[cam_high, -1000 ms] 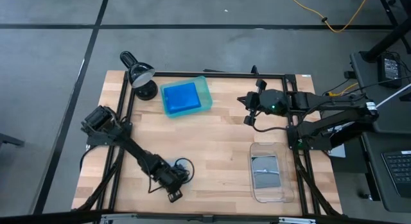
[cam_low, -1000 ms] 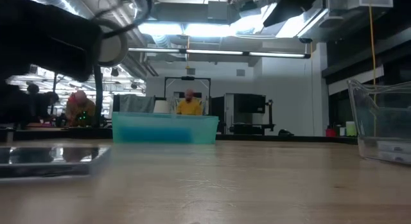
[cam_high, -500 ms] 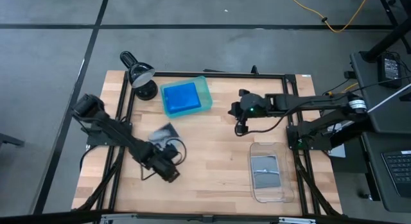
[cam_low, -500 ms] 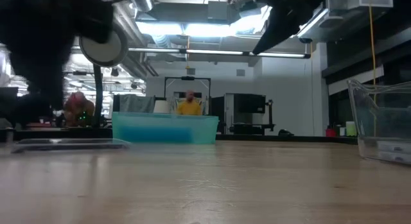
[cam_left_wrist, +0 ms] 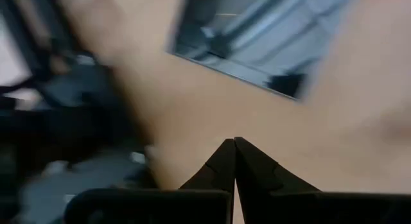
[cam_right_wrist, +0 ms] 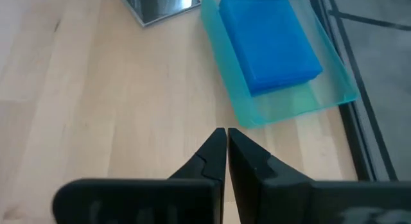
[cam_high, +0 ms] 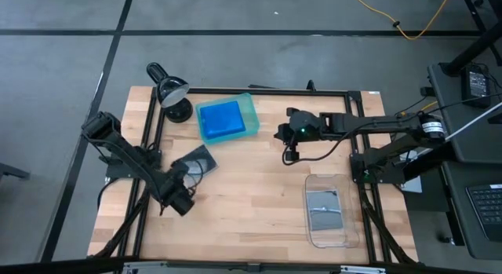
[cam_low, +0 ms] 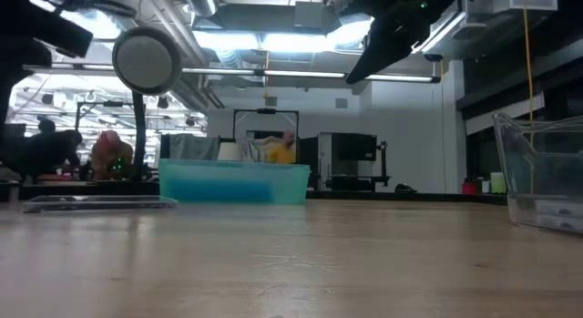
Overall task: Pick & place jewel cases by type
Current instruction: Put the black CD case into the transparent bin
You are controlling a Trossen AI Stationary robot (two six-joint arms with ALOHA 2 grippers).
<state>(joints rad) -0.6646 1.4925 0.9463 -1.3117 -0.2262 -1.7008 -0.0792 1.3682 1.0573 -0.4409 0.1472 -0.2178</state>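
One grey-clear square jewel case (cam_high: 194, 160) lies flat on the table at the left of centre. It also shows in the low view (cam_low: 100, 202) and the left wrist view (cam_left_wrist: 257, 44). Blue jewel cases (cam_high: 220, 118) lie stacked in the translucent green tray (cam_high: 252, 109) at the far side, also in the right wrist view (cam_right_wrist: 270, 41). Grey-clear cases (cam_high: 325, 209) lie in the clear tray (cam_high: 325, 236). My left gripper (cam_high: 184, 197) is shut and empty, just nearer than the loose case. My right gripper (cam_high: 282, 137) is shut and empty, to the right of the green tray.
A black desk lamp (cam_high: 171, 95) stands at the far left corner beside the green tray. A black frame (cam_high: 259, 91) runs round the table top. Bare wood lies between the two trays. People show in the room behind the table (cam_low: 273, 149).
My left gripper has gone from the near edge toward the table's left and a little farther back. The grey-clear case, which lay close to the near edge, now lies flat farther back. My right gripper has gone toward the table's left, closer to the green tray.
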